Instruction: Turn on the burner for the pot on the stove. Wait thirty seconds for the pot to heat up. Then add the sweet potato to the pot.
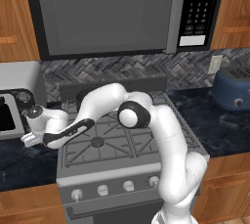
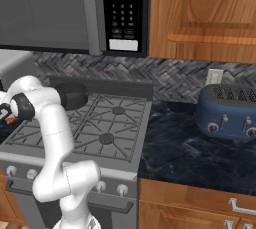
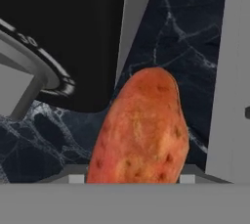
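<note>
We see the sweet potato (image 3: 141, 130) lying on the dark marbled counter (image 3: 185, 37), at 9 o'clock from the stove (image 1: 132, 142). A toaster oven (image 1: 12, 105) stands behind it. The pot (image 2: 72, 95) sits on the back left grate of the stove; its inside is hidden. The gripper (image 3: 129, 179) is over the sweet potato, its jaws at both sides; we cannot tell whether they grip it.

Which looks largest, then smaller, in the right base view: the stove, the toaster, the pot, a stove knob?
1. stove
2. toaster
3. pot, partly hidden behind the arm
4. stove knob

The pot stands farther back, so its rank is less sure.
</note>
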Motion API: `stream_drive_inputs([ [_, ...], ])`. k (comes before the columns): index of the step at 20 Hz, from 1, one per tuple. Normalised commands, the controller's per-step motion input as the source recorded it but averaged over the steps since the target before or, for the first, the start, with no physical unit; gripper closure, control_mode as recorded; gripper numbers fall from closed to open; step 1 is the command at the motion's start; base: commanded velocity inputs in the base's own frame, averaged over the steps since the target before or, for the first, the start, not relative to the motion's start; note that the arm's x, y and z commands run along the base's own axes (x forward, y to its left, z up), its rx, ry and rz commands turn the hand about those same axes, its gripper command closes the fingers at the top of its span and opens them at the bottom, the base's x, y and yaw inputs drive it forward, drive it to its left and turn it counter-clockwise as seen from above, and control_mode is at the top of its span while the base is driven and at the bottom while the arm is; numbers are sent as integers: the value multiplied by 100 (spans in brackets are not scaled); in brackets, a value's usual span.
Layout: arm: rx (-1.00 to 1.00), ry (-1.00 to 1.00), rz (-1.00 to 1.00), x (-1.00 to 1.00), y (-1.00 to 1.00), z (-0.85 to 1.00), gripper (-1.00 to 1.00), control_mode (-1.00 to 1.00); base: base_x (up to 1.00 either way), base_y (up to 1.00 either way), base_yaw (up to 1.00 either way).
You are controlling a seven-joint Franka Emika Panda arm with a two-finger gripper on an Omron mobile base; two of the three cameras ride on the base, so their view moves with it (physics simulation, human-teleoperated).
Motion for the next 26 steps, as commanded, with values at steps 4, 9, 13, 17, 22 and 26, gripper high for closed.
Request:
stream_drive_inputs([
  [4, 0, 0, 0, 0, 0, 0, 100, -100, 0, 0, 0],
  [9, 0, -5, 0, -4, 0, 3, 100, -100, 0, 0, 0],
  [13, 5, -15, -18, -30, -6, 69, 100, -100, 0, 0, 0],
  [17, 1, -8, -26, -35, -28, 92, 100, -100, 0, 0, 0],
  [22, 0, -2, -32, -42, -72, 65, 100, -100, 0, 0, 0],
  [26, 0, -1, -34, -19, -100, 22, 100, -100, 0, 0, 0],
])
